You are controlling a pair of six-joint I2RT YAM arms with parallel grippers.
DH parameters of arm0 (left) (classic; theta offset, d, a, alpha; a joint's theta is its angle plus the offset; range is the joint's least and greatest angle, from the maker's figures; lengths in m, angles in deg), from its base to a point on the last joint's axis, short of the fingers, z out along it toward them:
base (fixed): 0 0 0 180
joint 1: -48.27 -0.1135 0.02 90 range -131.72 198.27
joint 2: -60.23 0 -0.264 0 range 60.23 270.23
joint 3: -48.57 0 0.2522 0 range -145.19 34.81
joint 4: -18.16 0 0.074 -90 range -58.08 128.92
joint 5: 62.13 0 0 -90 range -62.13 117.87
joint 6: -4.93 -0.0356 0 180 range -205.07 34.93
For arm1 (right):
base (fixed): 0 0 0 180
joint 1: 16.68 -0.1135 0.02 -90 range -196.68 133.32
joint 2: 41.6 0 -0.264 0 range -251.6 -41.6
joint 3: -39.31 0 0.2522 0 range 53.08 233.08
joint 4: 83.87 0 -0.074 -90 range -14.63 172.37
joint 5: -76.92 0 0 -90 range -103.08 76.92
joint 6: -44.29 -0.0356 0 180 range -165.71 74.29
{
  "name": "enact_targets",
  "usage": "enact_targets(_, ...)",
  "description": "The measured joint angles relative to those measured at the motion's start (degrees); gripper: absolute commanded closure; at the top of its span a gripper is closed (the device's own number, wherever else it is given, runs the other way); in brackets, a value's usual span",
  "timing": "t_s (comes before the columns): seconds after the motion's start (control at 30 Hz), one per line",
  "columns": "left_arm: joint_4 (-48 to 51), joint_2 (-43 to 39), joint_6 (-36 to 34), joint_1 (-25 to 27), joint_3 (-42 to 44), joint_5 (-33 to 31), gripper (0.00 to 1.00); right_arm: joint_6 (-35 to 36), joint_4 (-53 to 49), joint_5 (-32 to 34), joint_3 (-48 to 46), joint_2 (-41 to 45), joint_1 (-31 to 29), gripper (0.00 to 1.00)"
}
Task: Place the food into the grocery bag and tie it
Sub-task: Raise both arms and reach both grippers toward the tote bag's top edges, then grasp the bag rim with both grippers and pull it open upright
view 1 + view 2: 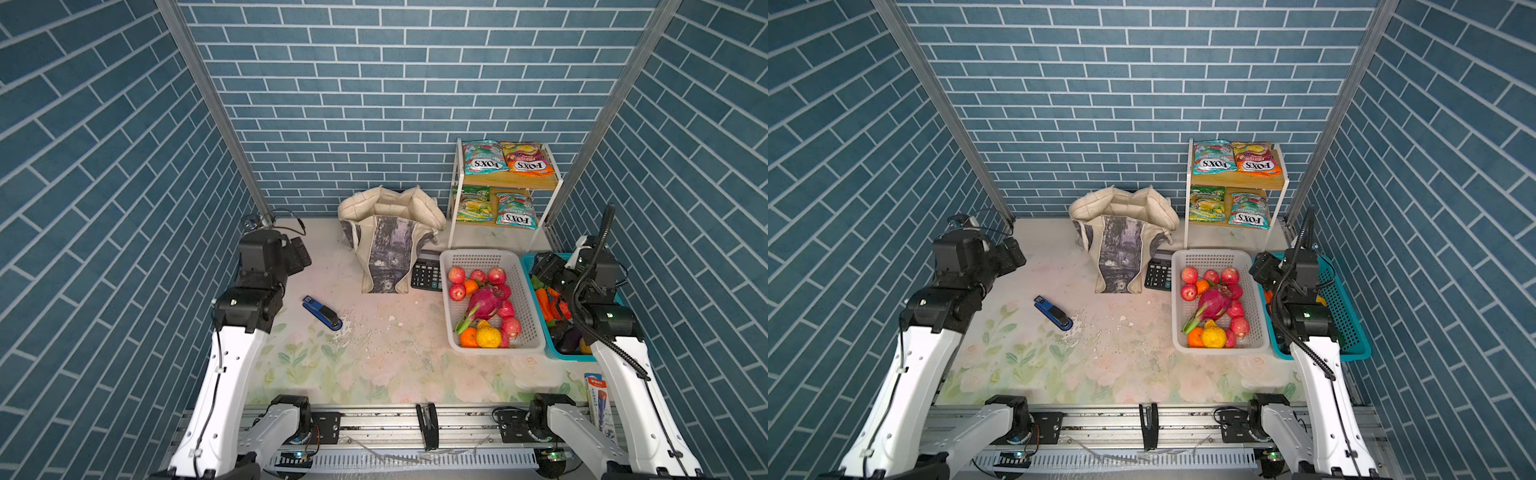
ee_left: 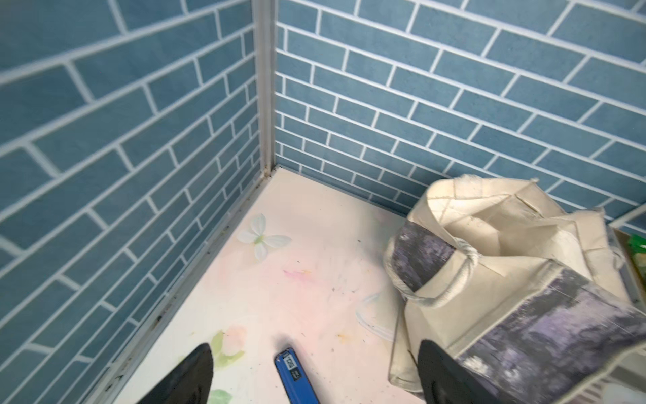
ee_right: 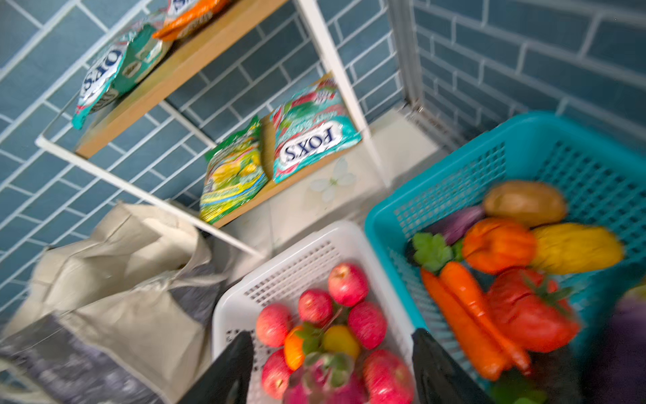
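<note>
Three "FOX'S" candy packets (image 1: 484,158) and a green-yellow packet on the shelf (image 1: 511,181); left pincer (image 2: 314,348) and right pincer (image 3: 332,334) both spread.

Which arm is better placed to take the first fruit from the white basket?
The right arm. The right gripper hangs open high above the edge of the white basket, with apples below. The left gripper is far to the left, beyond the grocery bag.
</note>
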Motion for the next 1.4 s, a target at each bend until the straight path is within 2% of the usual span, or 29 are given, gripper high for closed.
enact_targets(0.1,4.0,9.3,0.4,0.0,-8.2,6.3,0.01,-4.7,-0.3,-6.7,1.2,-3.4,-1.2,0.3)
enact_targets(0.23,7.0,22.1,0.8,0.0,-20.0,12.9,0.0,-9.5,1.7,-11.2,3.9,-8.7,-5.1,0.3)
enact_targets(0.57,10.8,48.1,2.4,0.1,-42.4,23.0,0.06,-17.8,13.1,-13.2,13.8,-27.5,-15.1,0.3)
enact_targets(0.8,11.9,57.5,3.1,0.1,-49.2,26.1,0.11,-21.1,17.7,-12.3,20.4,-39.4,-18.0,0.3)
enact_targets(0.97,13.2,62.7,3.7,-0.1,-53.9,27.5,0.19,-22.5,18.9,-11.3,25.9,-46.8,-18.8,0.28)
enact_targets(1.23,13.8,68.1,4.6,-1.4,-60.2,30.4,0.42,-23.0,18.9,-9.4,34.4,-55.8,-20.0,0.3)
enact_targets(1.4,14.2,68.9,4.6,-2.1,-61.0,31.7,0.57,-23.6,18.6,-8.6,37.7,-59.9,-21.5,0.32)
